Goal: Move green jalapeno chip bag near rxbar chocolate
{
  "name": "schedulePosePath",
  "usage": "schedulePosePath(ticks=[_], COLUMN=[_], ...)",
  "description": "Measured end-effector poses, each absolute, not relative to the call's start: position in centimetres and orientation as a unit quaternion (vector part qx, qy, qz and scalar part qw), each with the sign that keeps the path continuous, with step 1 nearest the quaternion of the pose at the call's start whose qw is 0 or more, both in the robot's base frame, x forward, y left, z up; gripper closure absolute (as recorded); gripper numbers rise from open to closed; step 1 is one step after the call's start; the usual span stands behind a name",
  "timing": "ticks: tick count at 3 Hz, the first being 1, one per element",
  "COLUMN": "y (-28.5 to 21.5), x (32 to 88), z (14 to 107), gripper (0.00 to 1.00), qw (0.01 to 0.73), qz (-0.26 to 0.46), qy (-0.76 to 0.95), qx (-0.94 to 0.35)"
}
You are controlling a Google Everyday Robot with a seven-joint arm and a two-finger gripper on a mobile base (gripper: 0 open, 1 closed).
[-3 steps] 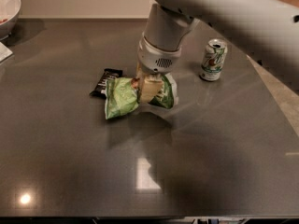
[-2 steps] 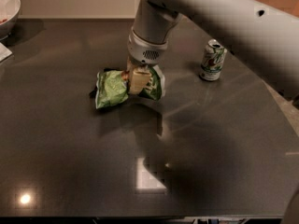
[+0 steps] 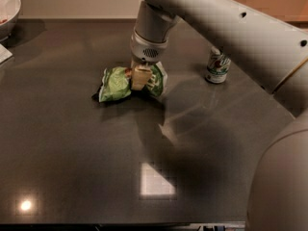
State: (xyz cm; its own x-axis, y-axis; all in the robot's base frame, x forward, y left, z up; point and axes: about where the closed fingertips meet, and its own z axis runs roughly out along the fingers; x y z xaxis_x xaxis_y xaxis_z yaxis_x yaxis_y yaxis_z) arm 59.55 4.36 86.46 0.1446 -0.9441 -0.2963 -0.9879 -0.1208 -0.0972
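In the camera view, the dark desk (image 3: 72, 153) filled most of the picture. The gripper (image 3: 139, 81) came down from the big pale arm (image 3: 216, 18), a bit nearer the far edge of the desk than the near edge, and close to the middle between left and right. Its fingers were opening to let go of the green jalapeno chip bag (image 3: 115, 83), and the bag was still squashed in the middle and puffed out on both sides. The bag was low, touching the desk or just above it; which one was hard to tell. A small dark corner stuck out from under the bag's left end, and it looked like the rxbar chocolate (image 3: 96, 96), mostly hidden. So the bag seemed to be right at the bar already. A green-and-white soda can (image 3: 217, 65) stood well apart, toward the right edge. A white bowl (image 3: 7, 6) sat at the far left corner. To do this step well, the gripper should finish letting go without dragging the bag, and lift straight up so the bar does not get pushed.
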Motion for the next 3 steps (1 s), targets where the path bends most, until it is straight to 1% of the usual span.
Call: schedulePosePath(ticks=[1,2,3], y=[4.48,4.59,4.59], x=[59.54,59.58,59.58], z=[86.35,86.23,86.22], gripper=[0.12,0.0,0.0], qw=[0.136,0.136,0.136], qz=[0.081,0.082,0.082], qy=[0.648,0.648,0.648], qx=[-0.745,-0.745,-0.745])
